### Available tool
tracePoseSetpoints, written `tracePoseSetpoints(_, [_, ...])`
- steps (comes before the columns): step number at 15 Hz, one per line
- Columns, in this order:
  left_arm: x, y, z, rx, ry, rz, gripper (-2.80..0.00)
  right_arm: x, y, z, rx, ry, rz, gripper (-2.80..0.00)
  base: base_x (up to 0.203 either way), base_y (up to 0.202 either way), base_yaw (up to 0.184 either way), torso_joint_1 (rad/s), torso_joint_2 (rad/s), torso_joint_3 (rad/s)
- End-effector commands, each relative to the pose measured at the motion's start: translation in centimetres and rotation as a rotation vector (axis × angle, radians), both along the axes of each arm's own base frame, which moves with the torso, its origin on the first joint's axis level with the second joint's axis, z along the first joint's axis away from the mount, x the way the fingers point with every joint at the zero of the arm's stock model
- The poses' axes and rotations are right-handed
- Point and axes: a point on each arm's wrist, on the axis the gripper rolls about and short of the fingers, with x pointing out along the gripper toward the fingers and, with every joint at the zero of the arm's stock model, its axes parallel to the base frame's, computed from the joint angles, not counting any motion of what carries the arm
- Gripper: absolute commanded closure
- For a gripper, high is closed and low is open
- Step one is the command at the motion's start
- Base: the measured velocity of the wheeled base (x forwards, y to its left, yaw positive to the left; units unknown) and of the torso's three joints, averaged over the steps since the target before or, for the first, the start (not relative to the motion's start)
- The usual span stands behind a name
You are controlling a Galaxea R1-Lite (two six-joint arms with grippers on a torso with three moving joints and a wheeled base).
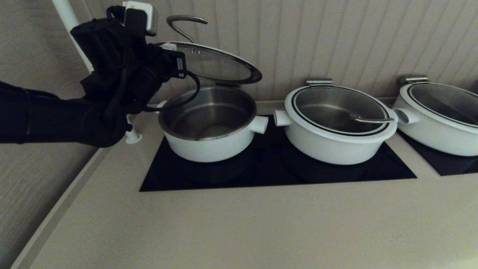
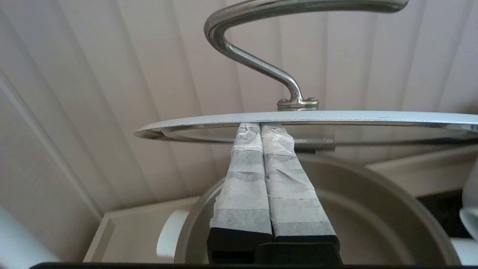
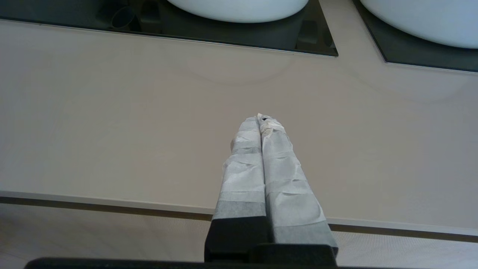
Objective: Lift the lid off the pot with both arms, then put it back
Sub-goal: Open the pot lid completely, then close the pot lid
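Observation:
The lid [image 1: 216, 65] is raised and tilted above the open white pot [image 1: 209, 123], its curved steel handle [image 1: 185, 22] on top. My left gripper [image 1: 170, 46] is at the lid's left rim. In the left wrist view its shut fingers [image 2: 260, 127] press with their tips up against the underside of the lid's white ring [image 2: 373, 117], above the pot's steel inside [image 2: 373, 209]. They clamp nothing. My right gripper [image 3: 261, 119] is shut and empty over the beige counter near its front edge, out of the head view.
Two wider white pots [image 1: 336, 123] [image 1: 440, 116] with glass lids stand to the right on black cooktops [image 1: 276, 168]. A panelled wall is close behind. A white pole [image 1: 71, 22] rises at the left. The beige counter [image 1: 239, 224] lies in front.

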Motion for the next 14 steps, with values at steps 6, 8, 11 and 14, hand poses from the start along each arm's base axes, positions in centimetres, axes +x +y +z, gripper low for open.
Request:
tracePoseSetpoints(6, [2.3,-0.8,1.5,-0.027,-0.085,0.004,0.00,0.0,0.0,0.0,-0.001,0.001,0.001,0.00,0.000,0.000,0.000,0.000,0.00,0.000])
tracePoseSetpoints(8, [2.6,-0.9,1.7,-0.032,-0.100,0.004,0.00,0.0,0.0,0.0,-0.001,0.001,0.000,0.00,0.000,0.000,0.000,0.000,0.00,0.000])
tracePoseSetpoints(11, [3.1,-1.1,2.4,-0.045,-0.129,0.003,0.00,0.0,0.0,0.0,-0.001,0.002,0.001,0.00,0.000,0.000,0.000,0.000,0.00,0.000])
tracePoseSetpoints(14, [3.6,-1.2,3.0,-0.059,-0.161,0.006,0.00,0.0,0.0,0.0,-0.001,0.002,0.001,0.00,0.000,0.000,0.000,0.000,0.00,0.000])
